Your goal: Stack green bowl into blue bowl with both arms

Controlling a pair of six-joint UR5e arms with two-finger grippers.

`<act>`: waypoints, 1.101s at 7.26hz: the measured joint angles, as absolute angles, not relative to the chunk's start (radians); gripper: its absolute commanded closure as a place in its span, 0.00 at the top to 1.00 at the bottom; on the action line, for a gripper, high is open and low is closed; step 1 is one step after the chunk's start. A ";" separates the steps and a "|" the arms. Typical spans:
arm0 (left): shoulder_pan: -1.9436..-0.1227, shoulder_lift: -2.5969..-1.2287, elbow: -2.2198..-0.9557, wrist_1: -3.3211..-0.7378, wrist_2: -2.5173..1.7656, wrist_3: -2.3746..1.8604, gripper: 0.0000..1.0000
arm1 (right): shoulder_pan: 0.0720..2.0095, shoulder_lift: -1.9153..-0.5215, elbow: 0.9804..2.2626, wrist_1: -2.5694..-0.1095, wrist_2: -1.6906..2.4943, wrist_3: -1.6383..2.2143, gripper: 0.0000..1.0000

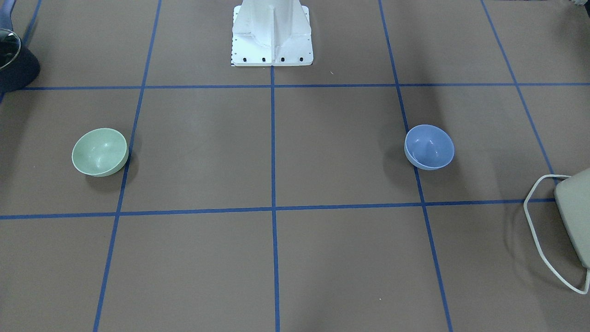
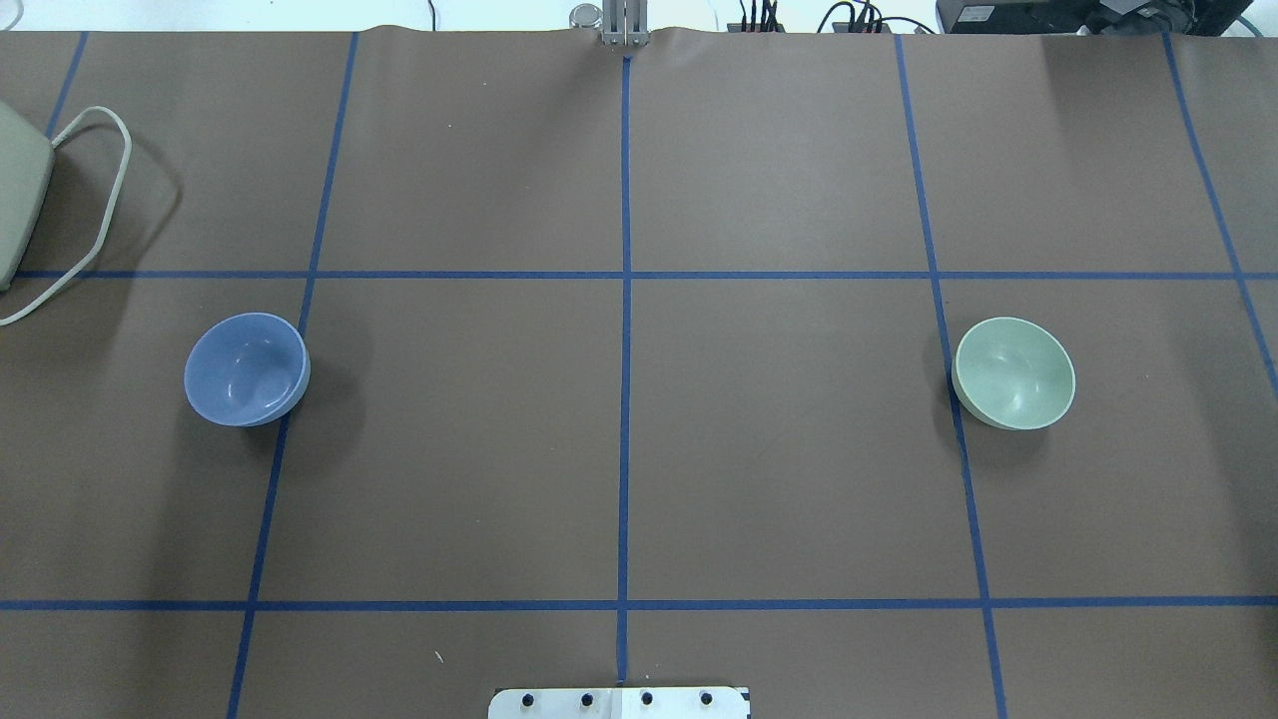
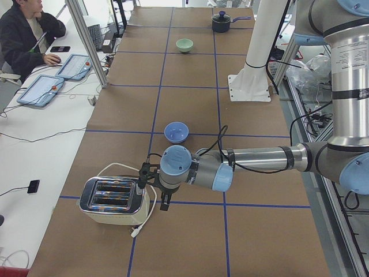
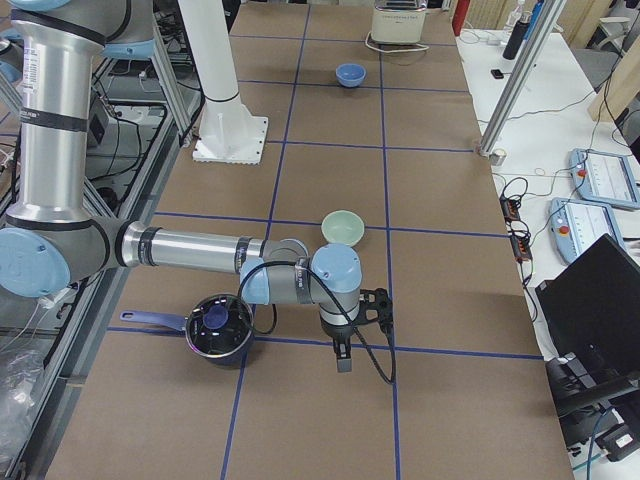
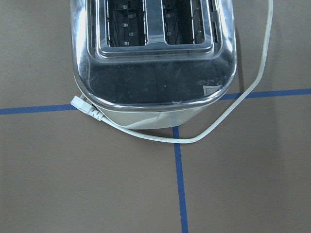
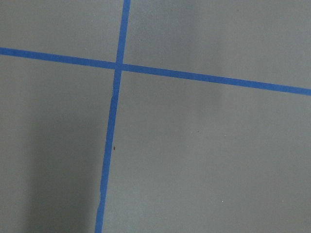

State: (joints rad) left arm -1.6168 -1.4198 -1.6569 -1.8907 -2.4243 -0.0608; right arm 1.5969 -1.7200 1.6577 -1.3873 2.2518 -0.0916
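Over table (image 3: pixel 190 109) | left claw (image 3: pixel 165 202) near toaster (image 3: pixel 112 199) | right claw (image 4: pixel 343 358) beside pot (image 4: pixel 218 330) | opening, hold: cannot tell

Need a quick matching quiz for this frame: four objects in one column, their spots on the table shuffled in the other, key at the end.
Things:
1. green bowl
2. blue bowl
3. toaster
4. pot

Places:
a. end of the table on the robot's left, white cord looped beside it
b. robot's right half, upright, empty
c. end of the table on the robot's right
d. robot's left half, upright, empty

Pairs: 1-b, 2-d, 3-a, 4-c
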 measured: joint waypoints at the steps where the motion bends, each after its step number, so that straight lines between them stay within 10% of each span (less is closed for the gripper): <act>1: -1.617 -1.423 -1.657 -1.910 -2.424 -0.063 0.99 | 1.597 -1.720 1.649 -1.316 2.253 -0.089 1.00; 8: -1.611 -1.458 -1.644 -2.255 -2.436 -0.062 0.99 | 1.588 -1.668 1.650 -1.150 2.284 -0.081 1.00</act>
